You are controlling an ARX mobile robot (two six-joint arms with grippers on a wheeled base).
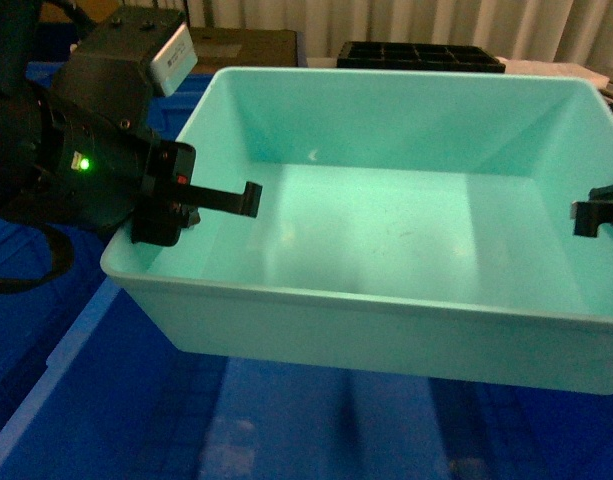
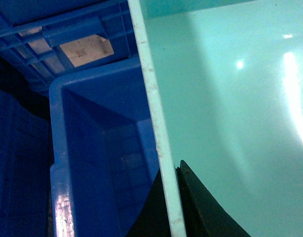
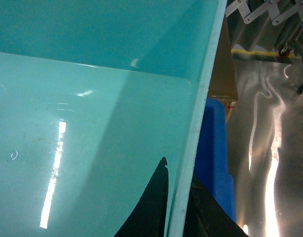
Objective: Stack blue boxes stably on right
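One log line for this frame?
left gripper: shut on turquoise tub left wall | right gripper: shut on right wall | tub: lifted above deep blue tub

Dim overall, strong blue-green cast in all three views. Head view soft and slightly noisy; light turquoise tub (image 1: 386,230) evenly lit from above, faint pale patch on its floor, small specular dot on the far wall. Left arm housing near-black, detail lost except one green indicator light (image 1: 82,162). Soft shadow under the tub on the deep blue box (image 1: 316,430). Left wrist view: bright streak and two small glints on the tub floor (image 2: 240,98); dark-blue crates (image 2: 22,158) sunk in shadow at left; near fingers (image 2: 200,207) blurred silhouettes. Right wrist view: vertical glare streak on the tub floor, heavy warped reflections on the shiny floor (image 3: 270,148), close edges out of focus.
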